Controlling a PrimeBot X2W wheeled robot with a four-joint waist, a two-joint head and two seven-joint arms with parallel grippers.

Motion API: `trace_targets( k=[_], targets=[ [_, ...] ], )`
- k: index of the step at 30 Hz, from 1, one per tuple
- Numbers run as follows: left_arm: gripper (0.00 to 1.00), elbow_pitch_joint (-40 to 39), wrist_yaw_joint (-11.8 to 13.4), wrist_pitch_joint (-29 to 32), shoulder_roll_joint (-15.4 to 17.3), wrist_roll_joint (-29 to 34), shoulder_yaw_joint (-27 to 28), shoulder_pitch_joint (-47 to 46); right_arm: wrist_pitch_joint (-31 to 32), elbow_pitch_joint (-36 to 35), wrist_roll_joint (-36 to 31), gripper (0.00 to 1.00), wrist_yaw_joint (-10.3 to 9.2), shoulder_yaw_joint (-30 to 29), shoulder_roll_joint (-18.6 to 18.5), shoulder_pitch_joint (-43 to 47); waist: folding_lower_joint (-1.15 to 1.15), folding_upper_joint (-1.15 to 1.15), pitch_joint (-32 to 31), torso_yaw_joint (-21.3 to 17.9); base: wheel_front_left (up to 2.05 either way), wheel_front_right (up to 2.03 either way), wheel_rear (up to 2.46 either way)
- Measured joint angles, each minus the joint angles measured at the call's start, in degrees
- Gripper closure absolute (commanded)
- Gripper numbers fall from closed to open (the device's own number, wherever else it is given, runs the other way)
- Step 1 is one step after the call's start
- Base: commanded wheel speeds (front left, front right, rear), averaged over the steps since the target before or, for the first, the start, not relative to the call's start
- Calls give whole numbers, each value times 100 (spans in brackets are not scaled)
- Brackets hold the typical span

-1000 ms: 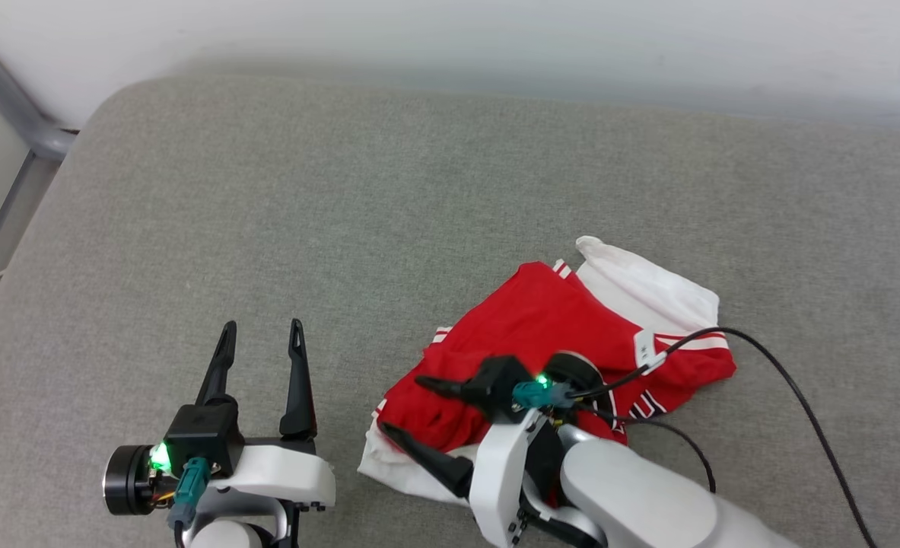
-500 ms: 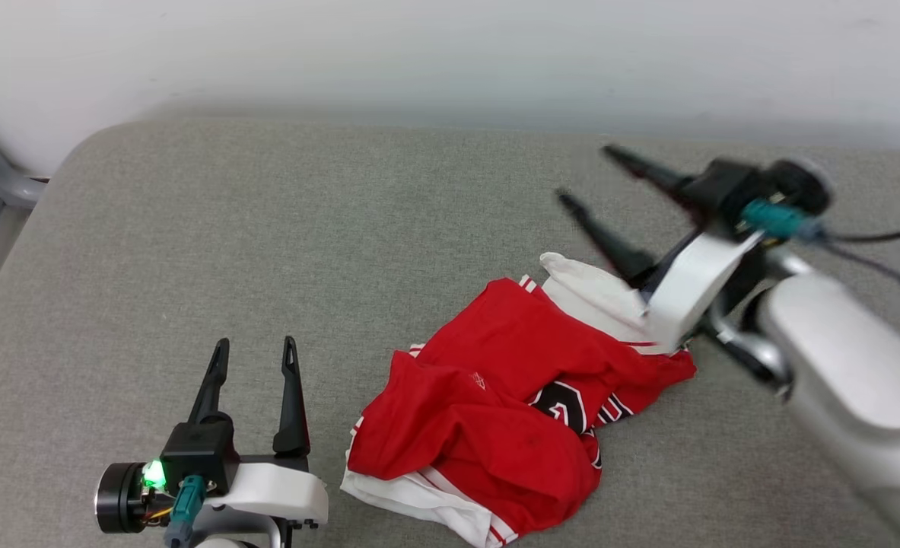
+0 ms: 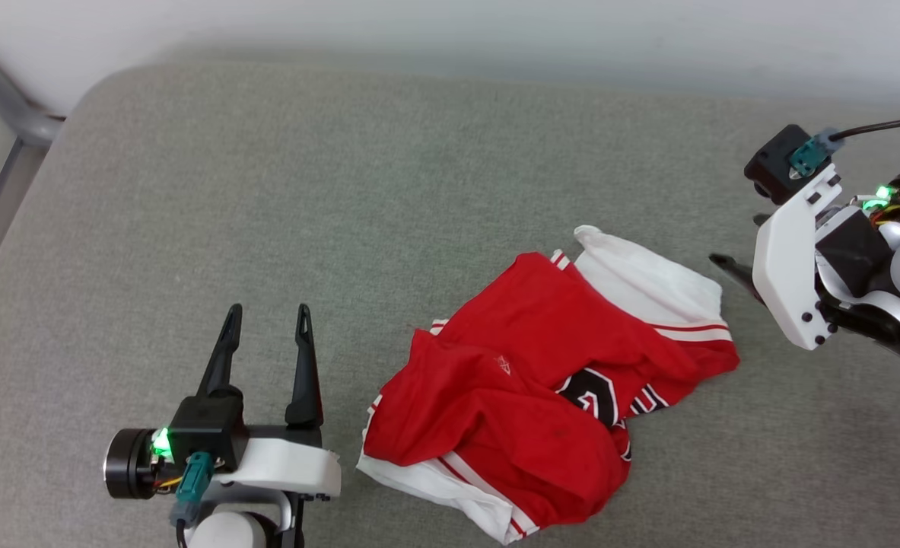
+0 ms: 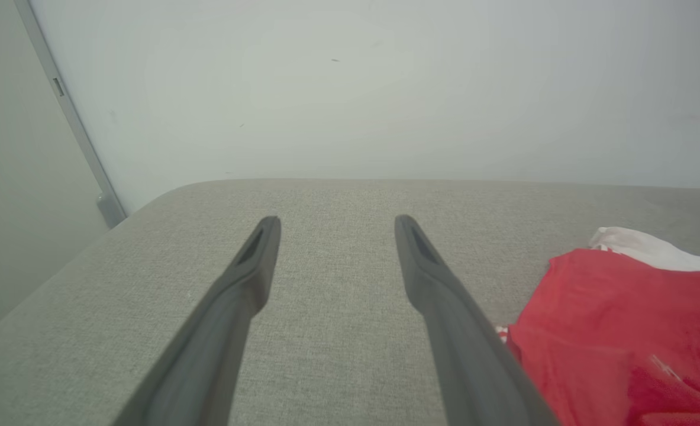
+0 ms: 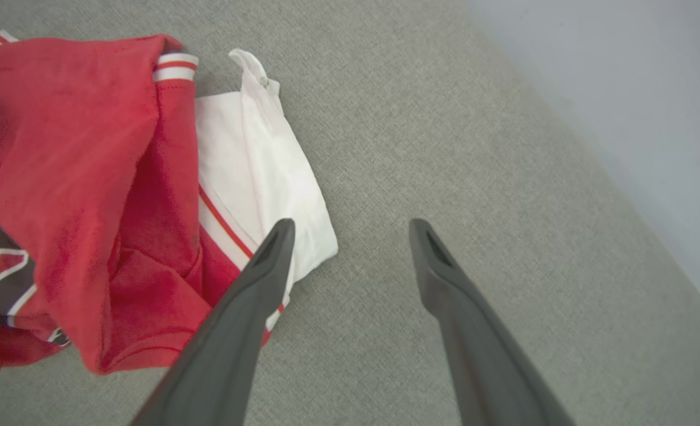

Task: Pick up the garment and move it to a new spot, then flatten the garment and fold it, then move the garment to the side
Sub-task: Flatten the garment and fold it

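Left gripper point(image 3: 268, 312): fingers spread wide with nothing between them, pointing out over bare cushion.
Right gripper point(image 5: 351, 225): fingers also wide and empty, poised by the corner of the white sleeve point(image 5: 255, 165); I cannot tell whether one finger touches it.
Garment point(image 3: 541, 380): a crumpled red heap on the grey cushion point(image 3: 343, 190), between the two grippers and just beside the left one.
Handling: it looks light, limp and soft, so it should sag and trail when lifted.
Where to hold: probably the white sleeve or the striped trim point(image 3: 693, 332), where the layers are thicker and lie free.
Edges: wall point(image 3: 495, 23) behind, metal frame point(image 3: 8, 99) off the rounded left corner.
Open room: plenty of bare cushion beyond and to the left.
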Motion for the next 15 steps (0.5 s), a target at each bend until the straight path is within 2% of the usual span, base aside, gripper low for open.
trace_targets(
  k=[4,10,15],
  targets=[
    [0,-22,29,0,-1,-40,-109,-131,318,269,178,0,0,332,21,-203,0,0,222,109,0,0,0],
    [0,-16,73,0,0,-110,-207,-346,140,996,274,0,0,561,414,-343,0,0,559,289,0,0,0],
    [0,-5,127,0,0,-158,-249,-443,30,1468,146,0,-2,1027,559,-386,0,0,771,408,0,0,0]
  ],
)
